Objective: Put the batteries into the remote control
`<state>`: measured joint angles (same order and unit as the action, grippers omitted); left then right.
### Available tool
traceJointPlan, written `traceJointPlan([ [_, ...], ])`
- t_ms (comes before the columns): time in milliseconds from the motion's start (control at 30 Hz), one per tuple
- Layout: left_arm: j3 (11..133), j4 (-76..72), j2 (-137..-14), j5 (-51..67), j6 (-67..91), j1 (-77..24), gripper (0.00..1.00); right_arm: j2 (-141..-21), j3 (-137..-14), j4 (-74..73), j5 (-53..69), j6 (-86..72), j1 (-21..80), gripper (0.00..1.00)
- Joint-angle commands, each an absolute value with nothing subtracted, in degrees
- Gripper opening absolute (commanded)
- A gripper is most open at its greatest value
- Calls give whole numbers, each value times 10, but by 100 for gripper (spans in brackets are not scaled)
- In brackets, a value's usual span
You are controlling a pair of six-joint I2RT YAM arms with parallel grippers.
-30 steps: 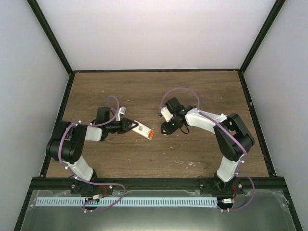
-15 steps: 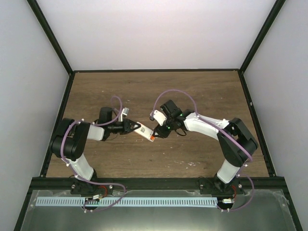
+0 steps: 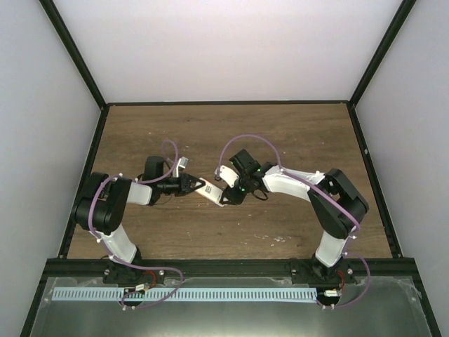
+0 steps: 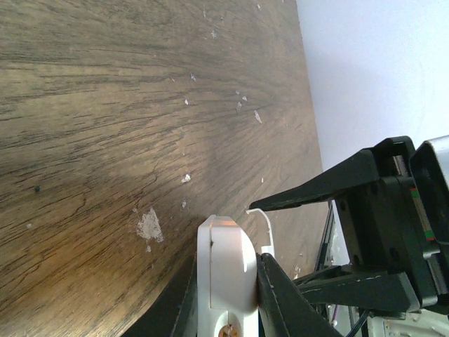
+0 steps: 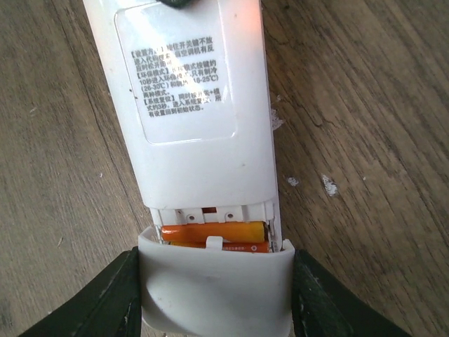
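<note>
The white remote control (image 5: 189,105) lies label side up, held at its far end by my left gripper (image 3: 196,184), which is shut on it; it shows end-on in the left wrist view (image 4: 224,263). Two orange batteries (image 5: 210,232) lie side by side in its open compartment. My right gripper (image 5: 214,298) is shut on the loose white cover (image 5: 214,291), with one finger (image 5: 112,298) on each side. The cover's edge meets the compartment end and overlaps the nearer battery. From above, the right gripper (image 3: 229,194) touches the remote's (image 3: 210,189) right end.
Pale crumbs and specks (image 4: 149,226) dot the brown wooden table (image 3: 280,133). A black frame (image 3: 224,104) and white walls bound the table at the back and sides. The right arm's black fingers (image 4: 316,189) cross the left wrist view close to the remote.
My right gripper has moved left with the cover, from apart from the remote to against its compartment end. The left gripper with the remote shifted slightly right, then held still.
</note>
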<state>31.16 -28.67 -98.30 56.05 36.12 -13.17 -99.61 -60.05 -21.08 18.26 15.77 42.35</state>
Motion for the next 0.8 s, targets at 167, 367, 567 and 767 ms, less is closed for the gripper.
traceJointPlan([
  [167, 319, -266, -993, 535, 327, -136, 0, -1008, -607, -182, 155, 185, 433, 45],
  [367, 321, -261, -995, 535, 323, -137, 0, -1018, -610, -179, 155, 197, 435, 45],
  [567, 323, -257, -994, 536, 321, -137, 0, -1029, -613, -185, 167, 199, 436, 45],
  [767, 324, -257, -994, 539, 321, -137, 0, -1038, -615, -185, 170, 199, 438, 46],
])
